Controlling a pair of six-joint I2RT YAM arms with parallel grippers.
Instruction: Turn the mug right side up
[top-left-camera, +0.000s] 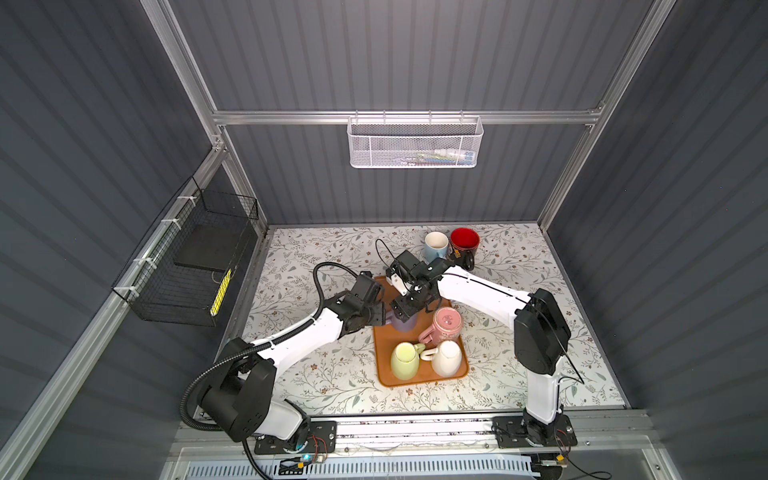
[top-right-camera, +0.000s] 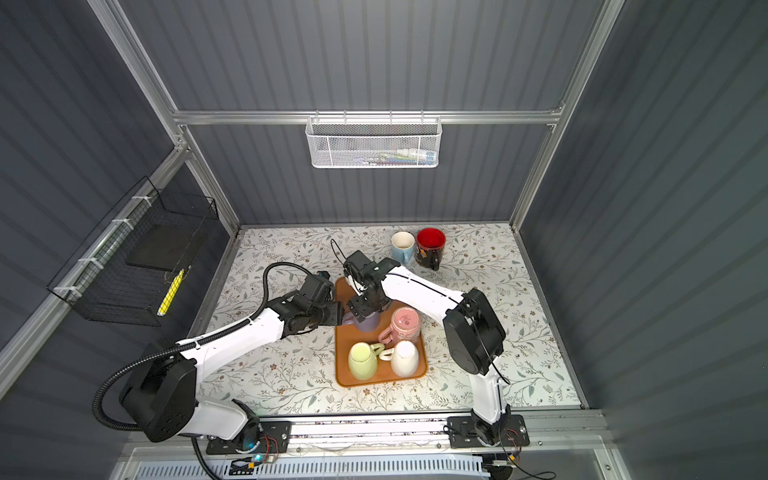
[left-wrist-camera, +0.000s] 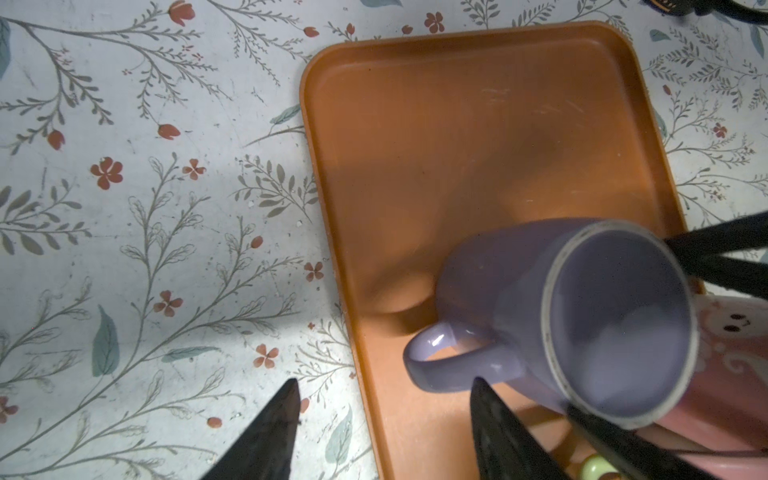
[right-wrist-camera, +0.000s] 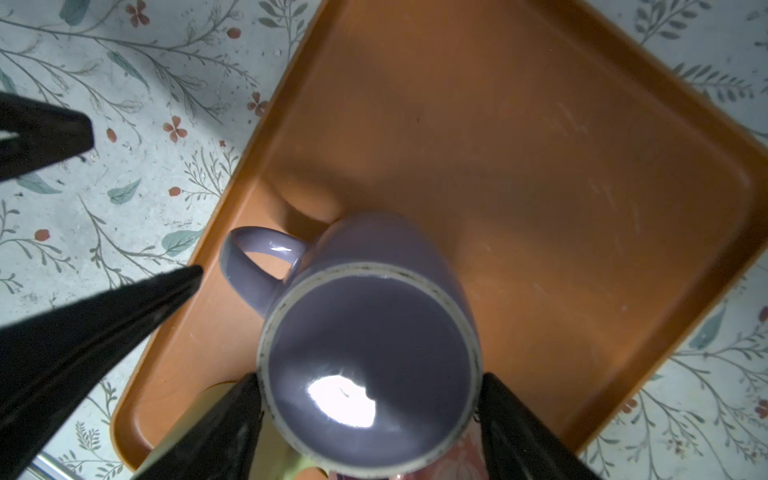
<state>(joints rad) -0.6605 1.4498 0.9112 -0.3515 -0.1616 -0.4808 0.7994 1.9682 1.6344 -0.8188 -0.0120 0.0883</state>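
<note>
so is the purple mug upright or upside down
Upside down: the purple mug shows its closed, ringed base on top, mouth toward the tray.

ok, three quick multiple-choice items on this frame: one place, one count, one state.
1. Where does the purple mug stand?
A) on the orange tray
B) on the floral tablecloth
C) in the white mesh basket

2. How many mugs are on the tray?
A) two
B) four
C) six

3. The purple mug is:
A) upright
B) upside down
C) on its side

Answers:
1 A: it rests inside the tray's rim.
2 B: the purple one, the pink mug, the pale green mug and the white mug.
3 B: its unglazed foot ring faces up in the right wrist view.
</note>
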